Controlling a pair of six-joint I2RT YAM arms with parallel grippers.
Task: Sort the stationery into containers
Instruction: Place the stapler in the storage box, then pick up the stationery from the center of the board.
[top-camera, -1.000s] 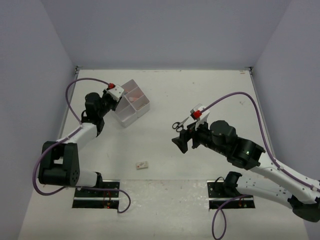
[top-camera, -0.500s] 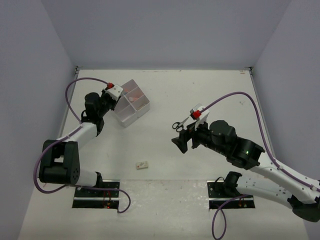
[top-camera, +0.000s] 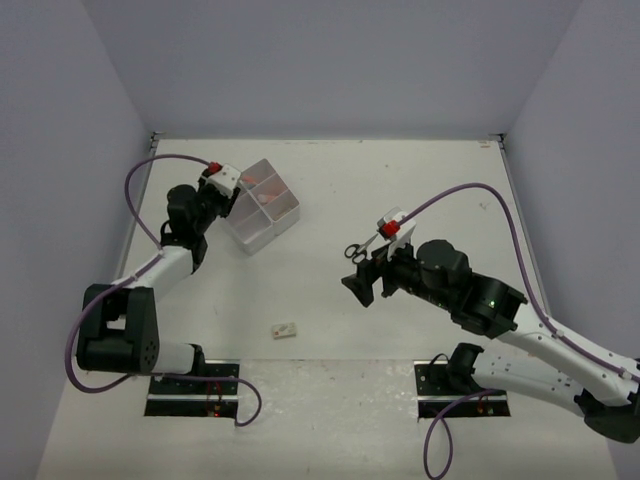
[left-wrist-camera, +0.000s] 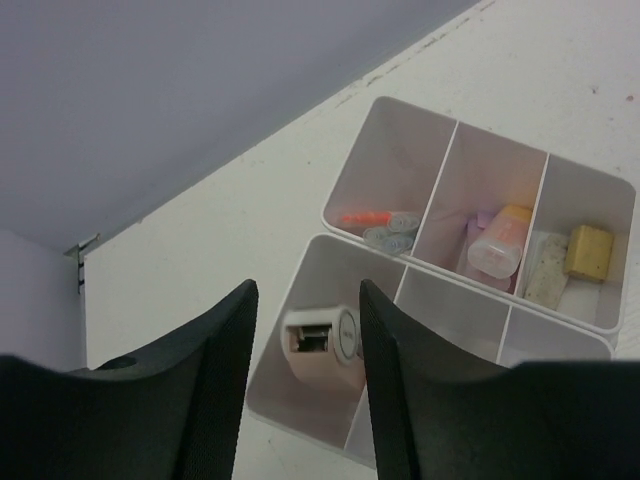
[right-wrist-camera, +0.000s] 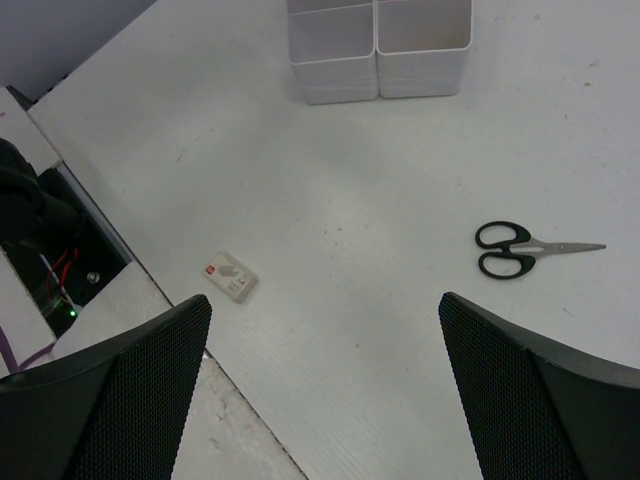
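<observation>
The containers (top-camera: 264, 206) are joined translucent white bins at the back left. In the left wrist view (left-wrist-camera: 330, 212) they hold an orange pen (left-wrist-camera: 362, 217), a pink and orange highlighter (left-wrist-camera: 497, 242), a beige eraser (left-wrist-camera: 588, 251) and a white eraser (left-wrist-camera: 544, 279). My left gripper (top-camera: 231, 199) hovers open over the near-left compartment. A pinkish-beige item with a white end (left-wrist-camera: 322, 345) lies in that compartment, seen between the fingers (left-wrist-camera: 305, 300). My right gripper (top-camera: 357, 285) is wide open and empty (right-wrist-camera: 325, 300) above the table. The black-handled scissors (top-camera: 356, 251) lie flat just beyond it (right-wrist-camera: 520, 248).
A small beige eraser with a red label (top-camera: 286, 328) lies near the front, between the arm bases; it also shows in the right wrist view (right-wrist-camera: 229, 277). The table's near edge and the left arm's base plate (right-wrist-camera: 60, 280) are close by it. Walls enclose the table.
My left gripper has drawn back a little, up and to the left of the bins. The right arm has barely moved.
</observation>
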